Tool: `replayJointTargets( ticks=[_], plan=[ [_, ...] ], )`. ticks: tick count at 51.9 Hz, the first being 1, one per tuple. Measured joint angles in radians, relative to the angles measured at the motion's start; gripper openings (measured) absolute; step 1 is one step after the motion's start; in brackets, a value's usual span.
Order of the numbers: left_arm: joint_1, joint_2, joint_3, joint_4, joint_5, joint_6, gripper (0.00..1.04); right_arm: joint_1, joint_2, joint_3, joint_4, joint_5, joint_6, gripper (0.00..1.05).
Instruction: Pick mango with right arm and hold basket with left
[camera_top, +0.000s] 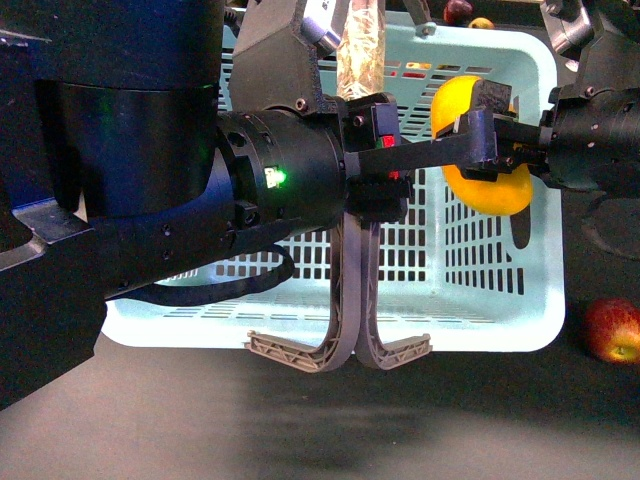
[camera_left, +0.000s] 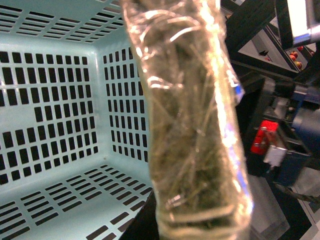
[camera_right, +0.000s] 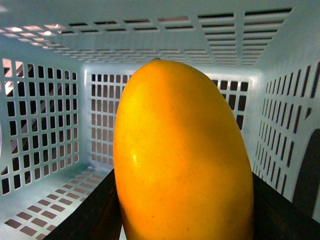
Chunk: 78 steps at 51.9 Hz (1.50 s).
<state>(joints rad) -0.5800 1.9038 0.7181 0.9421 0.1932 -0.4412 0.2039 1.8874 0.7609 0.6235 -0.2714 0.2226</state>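
Observation:
The yellow mango (camera_top: 495, 195) hangs over the right half of the pale turquoise basket (camera_top: 200, 330). My right gripper (camera_top: 480, 135) is opening around it, coming in from the right. In the right wrist view the mango (camera_right: 185, 155) fills the middle between two dark fingers (camera_right: 90, 210), with the basket's slotted walls (camera_right: 45, 130) behind. My left gripper (camera_top: 358, 100) is shut on the basket's plastic-wrapped handles (camera_top: 360, 45) over the basket's middle. In the left wrist view the wrapped handle stands in front of the basket's inner corner (camera_left: 60, 100). The bulky left arm (camera_top: 277, 178) hides the basket's left part.
The two taupe handles (camera_top: 345, 340) rise from the basket's near rim to my left gripper. A red-and-yellow apple (camera_top: 613, 330) lies on the dark table right of the basket. More fruit (camera_top: 458, 10) shows behind the far rim.

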Motion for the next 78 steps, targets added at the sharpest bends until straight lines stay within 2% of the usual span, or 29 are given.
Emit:
replayJointTargets(
  ticks=[8, 12, 31, 41, 45, 56, 66, 78],
  plan=[
    [0.000, 0.000, 0.000, 0.000, 0.000, 0.000, 0.05, 0.004, -0.045, -0.008, 0.013, -0.001, 0.018, 0.92],
    [0.000, 0.000, 0.000, 0.000, 0.005, 0.001, 0.05, 0.000, -0.089, -0.023, 0.013, 0.005, 0.026, 0.99],
    [0.000, 0.001, 0.000, -0.006, -0.006, 0.000, 0.05, -0.063, -0.488, -0.229, -0.059, 0.115, 0.050, 0.97],
    [0.000, 0.001, 0.000, -0.006, -0.003, -0.001, 0.05, -0.088, -0.767, -0.377, -0.180, 0.171, 0.056, 0.97],
    [0.000, 0.001, 0.000, -0.006, -0.003, 0.000, 0.05, -0.087, -0.903, -0.426, -0.255, 0.224, 0.054, 0.97],
    [0.000, 0.001, 0.000, -0.006, 0.000, -0.002, 0.05, -0.008, -1.228, -0.528, -0.453, 0.400, 0.063, 0.97],
    [0.000, 0.001, 0.000, -0.006, 0.000, -0.001, 0.05, 0.119, -1.463, -0.605, -0.602, 0.631, 0.089, 0.97],
    [0.000, 0.001, 0.000, -0.006, -0.003, 0.002, 0.05, 0.143, -1.497, -0.616, -0.611, 0.663, 0.094, 0.97]
  ],
)
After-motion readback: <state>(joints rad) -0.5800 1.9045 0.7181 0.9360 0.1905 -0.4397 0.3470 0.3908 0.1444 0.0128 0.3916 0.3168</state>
